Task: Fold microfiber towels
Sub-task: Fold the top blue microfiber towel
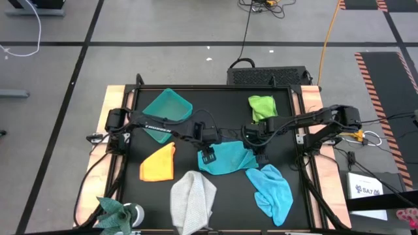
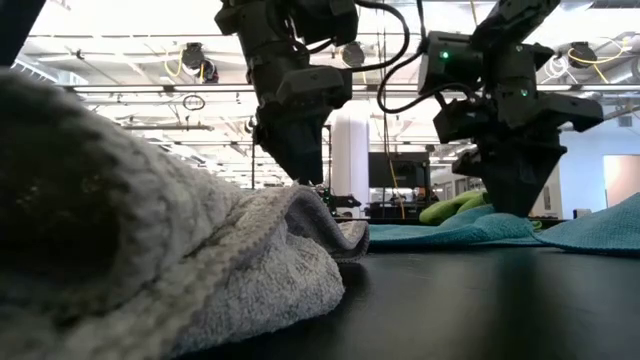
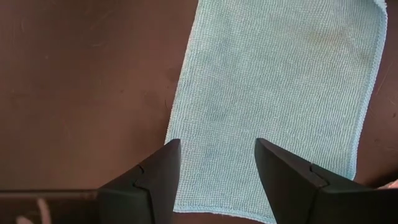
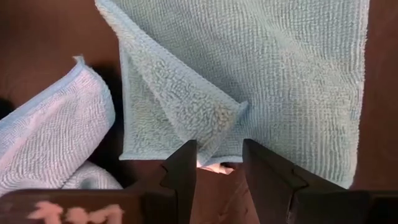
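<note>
Bare black table (image 1: 196,98) stayed open along the far edge between the teal bin (image 1: 167,112) and lime green towel (image 1: 262,106). The near side was crowded: orange-yellow towel (image 1: 159,164), light grey towel (image 1: 192,200) and light blue towel (image 1: 271,190), narrow gaps between. Both arms crossed mid-table over the teal towel (image 1: 225,158), blocking the centre.

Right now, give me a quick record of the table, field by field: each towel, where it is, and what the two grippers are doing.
teal towel: mid-table, flat, one corner turned up
left gripper: open, over the teal towel's left edge
right gripper: open, at the teal towel's right edge by the raised corner
orange-yellow towel: left of the teal towel
light grey towel: front centre, rumpled
light blue towel: front right, rumpled
lime green towel: back right
teal bin: back left
</note>
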